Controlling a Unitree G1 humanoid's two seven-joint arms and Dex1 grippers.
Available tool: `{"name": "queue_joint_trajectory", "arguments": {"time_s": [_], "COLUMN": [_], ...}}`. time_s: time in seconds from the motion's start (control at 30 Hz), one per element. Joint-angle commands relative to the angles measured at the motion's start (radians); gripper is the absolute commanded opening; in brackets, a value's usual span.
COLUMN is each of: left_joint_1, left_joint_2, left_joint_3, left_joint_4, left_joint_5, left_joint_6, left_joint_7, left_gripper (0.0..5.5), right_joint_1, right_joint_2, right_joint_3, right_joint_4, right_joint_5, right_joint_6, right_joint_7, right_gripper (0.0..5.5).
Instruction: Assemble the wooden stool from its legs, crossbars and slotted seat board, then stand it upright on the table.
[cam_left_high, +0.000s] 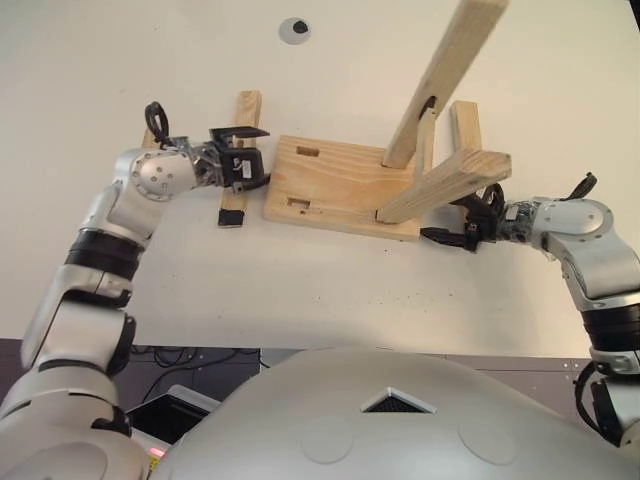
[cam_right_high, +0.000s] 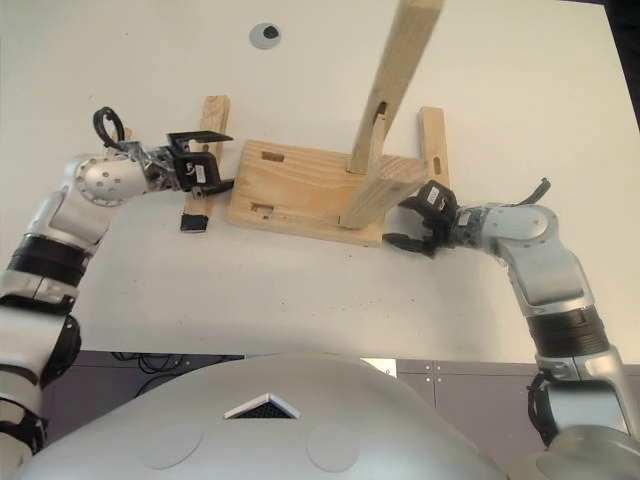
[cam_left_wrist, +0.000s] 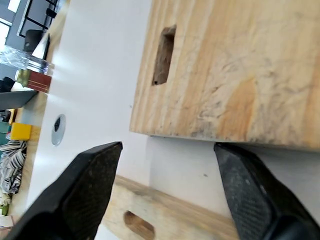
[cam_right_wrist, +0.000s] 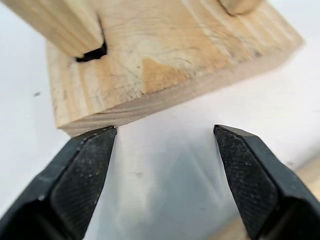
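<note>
The slotted seat board (cam_left_high: 335, 180) lies flat on the white table. One leg (cam_left_high: 445, 70) stands tall out of its right side, and a second leg (cam_left_high: 445, 185) leans low beside it, with a short crossbar (cam_left_high: 426, 135) between them. My left gripper (cam_left_high: 255, 158) hovers open at the board's left edge, over a loose wooden piece (cam_left_high: 245, 110). The left wrist view has an empty slot (cam_left_wrist: 162, 55) in the board and the loose piece (cam_left_wrist: 170, 220) beyond the fingers. My right gripper (cam_left_high: 455, 218) is open at the board's near right corner (cam_right_wrist: 150, 75), holding nothing.
Another loose wooden piece (cam_left_high: 465, 120) lies on the table behind the leaning leg. A round grommet (cam_left_high: 294, 30) sits in the table at the back. The table's front edge (cam_left_high: 330, 345) runs close below both arms.
</note>
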Motion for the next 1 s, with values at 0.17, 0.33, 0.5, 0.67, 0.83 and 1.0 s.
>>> {"name": "queue_joint_trajectory", "arguments": {"time_s": [0.17,0.33,0.5,0.67,0.83,1.0], "left_joint_1": [-0.046,-0.067,0.062,0.130,0.036,-0.114], "left_joint_2": [-0.009,0.062,0.101,0.080,0.117,0.124], "left_joint_3": [0.095,0.148,0.082,0.039,0.150,0.181], "left_joint_4": [-0.256,-0.347,-0.325,-0.248,-0.413,-0.460], "left_joint_5": [-0.104,-0.159,-0.136,-0.085,-0.243,-0.319], "left_joint_6": [0.179,0.280,0.257,0.175,0.298,0.405], "left_joint_7": [-0.101,-0.226,-0.328,-0.297,-0.364,-0.429], "left_gripper": [3.38,3.38,3.38,3.38,3.38,3.38], "right_joint_1": [-0.058,-0.002,0.028,0.057,0.124,0.243], "right_joint_2": [0.013,-0.061,-0.069,-0.069,-0.176,-0.251], "right_joint_3": [-0.097,-0.200,-0.160,-0.101,-0.218,-0.288], "right_joint_4": [-0.039,-0.169,-0.162,-0.173,-0.239,-0.404], "right_joint_5": [0.045,0.176,0.140,0.107,0.167,0.309], "right_joint_6": [-0.037,0.028,0.013,-0.001,0.019,0.112], "right_joint_7": [-0.001,0.127,0.152,0.149,0.212,0.307], "right_gripper": [3.59,3.59,3.59,3.59,3.59,3.59]}}
